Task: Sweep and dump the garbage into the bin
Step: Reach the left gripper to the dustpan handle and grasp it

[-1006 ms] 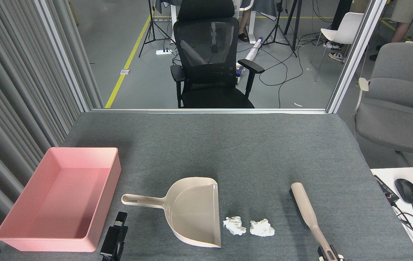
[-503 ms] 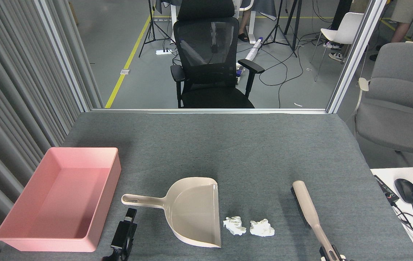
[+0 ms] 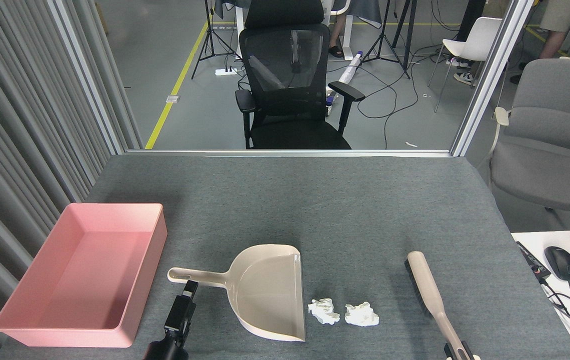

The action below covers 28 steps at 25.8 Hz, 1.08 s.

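Note:
Two crumpled white wads of garbage (image 3: pixel 323 311) (image 3: pixel 361 314) lie on the grey table just right of the beige dustpan's (image 3: pixel 265 292) open mouth. The pink bin (image 3: pixel 80 280) stands at the left with nothing in it. My left gripper (image 3: pixel 190 291) is dark and narrow, and its tip sits just below the dustpan's handle (image 3: pixel 192 275), close to it. I cannot see how its jaws stand. A beige brush (image 3: pixel 427 290) with dark bristles lies slanted at the right. My right gripper (image 3: pixel 459 353) holds the handle's end at the bottom edge, mostly out of frame.
A black office chair (image 3: pixel 290 85) stands beyond the table's far edge and a grey chair (image 3: pixel 550 145) to the right. A white desk (image 3: pixel 530 239) with a mouse (image 3: pixel 561 263) and cables adjoins the table's right side. Grey curtains (image 3: pixel 15 125) line the left.
My left gripper moved forward and to the right, up to the dustpan's handle. The brush shifted slightly right in my right gripper. The wads, dustpan and bin stayed put.

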{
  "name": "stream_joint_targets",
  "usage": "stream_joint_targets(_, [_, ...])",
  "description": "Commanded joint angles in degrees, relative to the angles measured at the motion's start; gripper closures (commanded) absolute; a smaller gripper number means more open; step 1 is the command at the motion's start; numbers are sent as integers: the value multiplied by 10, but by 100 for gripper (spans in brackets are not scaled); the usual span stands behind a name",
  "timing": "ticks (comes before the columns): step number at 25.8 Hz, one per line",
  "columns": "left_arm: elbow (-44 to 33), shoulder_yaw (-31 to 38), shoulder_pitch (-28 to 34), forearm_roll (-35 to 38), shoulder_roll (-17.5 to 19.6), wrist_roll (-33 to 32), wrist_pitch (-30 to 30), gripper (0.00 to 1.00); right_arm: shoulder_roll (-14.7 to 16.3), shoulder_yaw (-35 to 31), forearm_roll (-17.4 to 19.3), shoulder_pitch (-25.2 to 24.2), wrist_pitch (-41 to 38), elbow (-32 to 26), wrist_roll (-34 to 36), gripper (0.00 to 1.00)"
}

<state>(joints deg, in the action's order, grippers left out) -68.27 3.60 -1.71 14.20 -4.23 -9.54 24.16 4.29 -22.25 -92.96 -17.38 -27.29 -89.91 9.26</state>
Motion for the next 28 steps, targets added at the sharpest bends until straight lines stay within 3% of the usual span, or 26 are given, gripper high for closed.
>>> stream_joint_targets(1, [21, 0, -22, 14, 2, 0, 0, 1, -1, 0, 1, 0, 0, -1, 0, 88])
stream_joint_targets(7, [56, 4, -59, 63, 1, 0, 0, 1, 0, -1, 1, -4, 0, -3, 0, 88])
stream_joint_targets(15, [102, 4, -92, 67, 3, -8, 0, 2, 0, -1, 4, -4, 0, -4, 0, 88])
stream_joint_targets(19, [121, 8, -104, 66, 2, -8, 0, 14, 0, -2, 4, -5, 0, -4, 0, 88])
stream_joint_targets(28, [135, 35, -116, 66, 2, -8, 0, 17, -2, -1, 4, -5, 0, -4, 0, 88])
